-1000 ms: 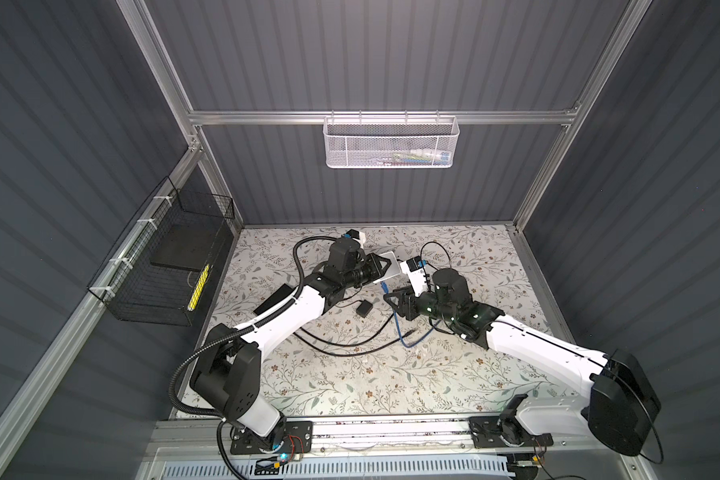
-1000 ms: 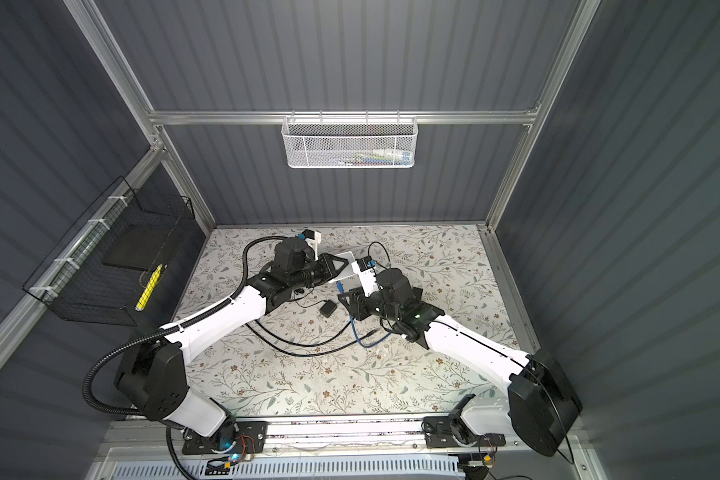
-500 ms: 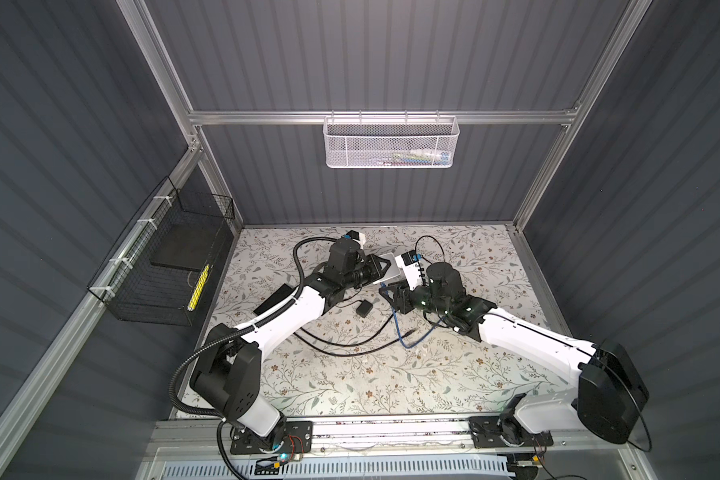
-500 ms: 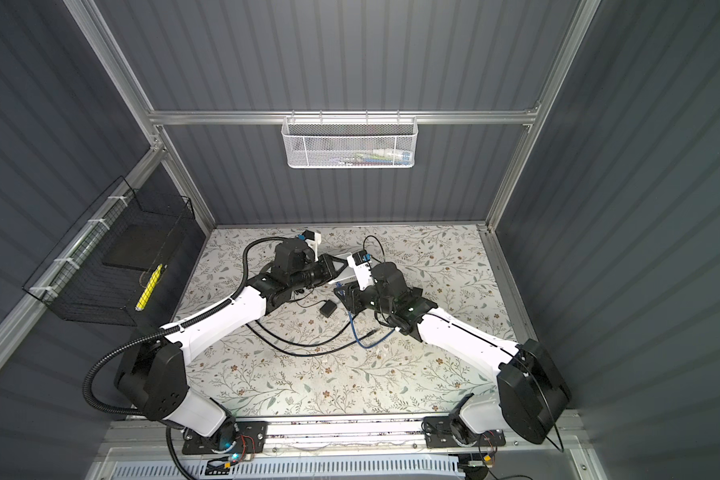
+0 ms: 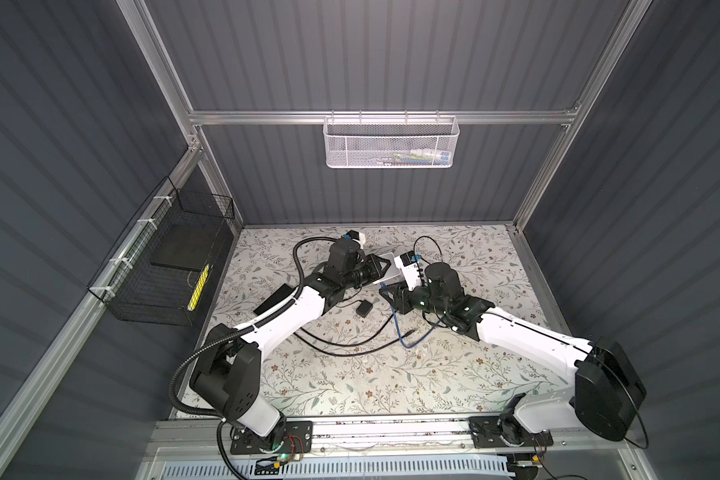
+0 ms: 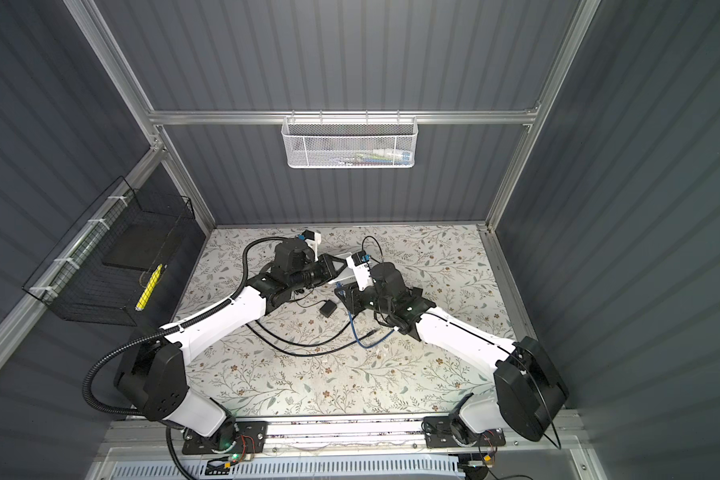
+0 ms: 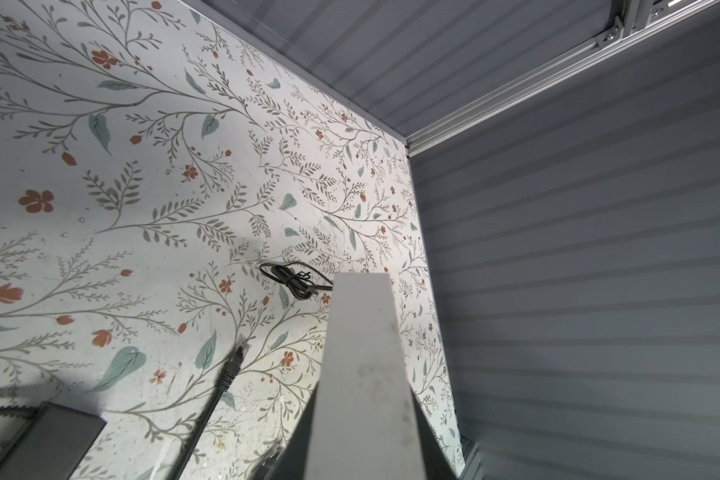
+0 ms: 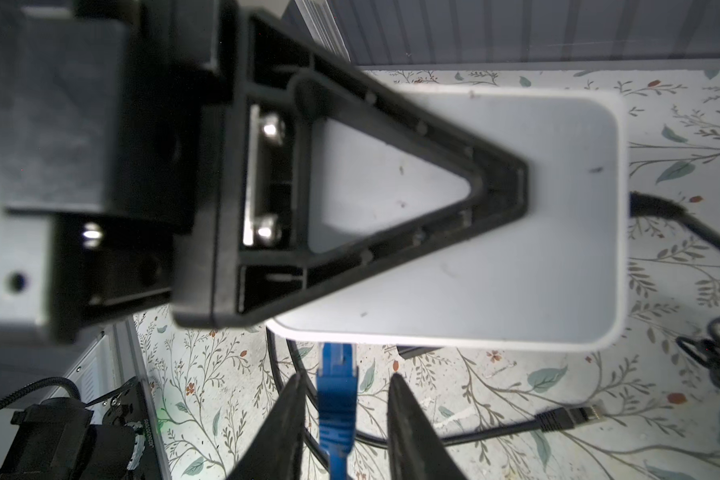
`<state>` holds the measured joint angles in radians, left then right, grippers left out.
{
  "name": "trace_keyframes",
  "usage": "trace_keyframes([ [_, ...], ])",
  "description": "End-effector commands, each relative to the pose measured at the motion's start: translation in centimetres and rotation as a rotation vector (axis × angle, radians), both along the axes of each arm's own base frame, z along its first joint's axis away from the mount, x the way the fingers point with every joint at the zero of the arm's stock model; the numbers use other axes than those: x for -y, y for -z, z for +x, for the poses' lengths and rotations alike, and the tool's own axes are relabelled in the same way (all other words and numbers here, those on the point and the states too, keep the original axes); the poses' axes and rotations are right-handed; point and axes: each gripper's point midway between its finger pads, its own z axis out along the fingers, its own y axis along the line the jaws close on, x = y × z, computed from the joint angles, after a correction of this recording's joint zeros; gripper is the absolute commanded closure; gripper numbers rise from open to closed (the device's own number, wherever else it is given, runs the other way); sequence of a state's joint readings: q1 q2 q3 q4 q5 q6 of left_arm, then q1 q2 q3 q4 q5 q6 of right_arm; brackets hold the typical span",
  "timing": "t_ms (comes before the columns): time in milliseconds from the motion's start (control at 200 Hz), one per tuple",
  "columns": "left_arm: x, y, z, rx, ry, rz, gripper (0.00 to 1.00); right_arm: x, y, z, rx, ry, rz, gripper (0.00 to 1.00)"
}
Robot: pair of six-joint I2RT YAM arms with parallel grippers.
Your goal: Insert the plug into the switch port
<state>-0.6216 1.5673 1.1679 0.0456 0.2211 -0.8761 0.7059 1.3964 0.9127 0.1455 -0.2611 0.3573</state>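
**Blue plug is right at the switch's edge**

The left end effector [image 8: 512, 187] is clamped on the white switch [image 8: 558, 249] and holds it up off the table [image 8: 474, 374]. It is out in the middle of the table, toward the far side. One black finger lies across the switch's wide flat top.

The right end effector [image 8: 345, 378] is just on the near side of the switch. Its two fingers [image 8: 283, 415] are apart. The blue plug [image 8: 336, 365] stands between them, with a small gap on each side, so they are not pinching it.

The plug is long and thin. Its long way runs in line with the fingers, straight at the switch. Its tip points at the switch's long near edge and touches that edge. The blue cable [image 8: 335, 432] trails back toward the near side.

The port is under that edge and cannot be seen. The plug stays up with no finger pressing it, so I think its tip may be partly in the port. I cannot tell how deep.

The right arm is the one at the plug. I think the next move needs the fingers to squeeze the plug and push it straight along its long way. A tilt could make it jam.

A black plug [image 8: 574, 415] lies loose on the table to the right.
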Motion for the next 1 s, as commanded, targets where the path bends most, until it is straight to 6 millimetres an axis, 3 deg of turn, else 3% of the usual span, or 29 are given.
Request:
trace_keyframes([
  [0,-0.1,-1.9,-0.3,0.040,0.010,-0.036,1.00,-0.5,-1.1,0.2,0.021,-0.008,0.014,0.68],
  [310,-0.1,-2.0,-0.4,0.043,0.014,-0.035,1.00,-0.7,-1.1,0.4,0.019,-0.012,0.013,0.78],
  [530,0.2,-1.8,-0.7,0.042,0.045,-0.041,1.00,-1.1,-1.6,0.8,0.032,-0.018,0.008,1.00],
  [895,-0.5,0.3,-4.9,0.051,0.121,-0.057,1.00,-0.9,-5.5,3.9,0.094,0.020,0.001,1.00],
  [995,0.3,1.1,-6.4,0.026,0.182,-0.091,1.00,-1.3,-7.1,5.0,0.131,0.033,0.020,1.00],
])
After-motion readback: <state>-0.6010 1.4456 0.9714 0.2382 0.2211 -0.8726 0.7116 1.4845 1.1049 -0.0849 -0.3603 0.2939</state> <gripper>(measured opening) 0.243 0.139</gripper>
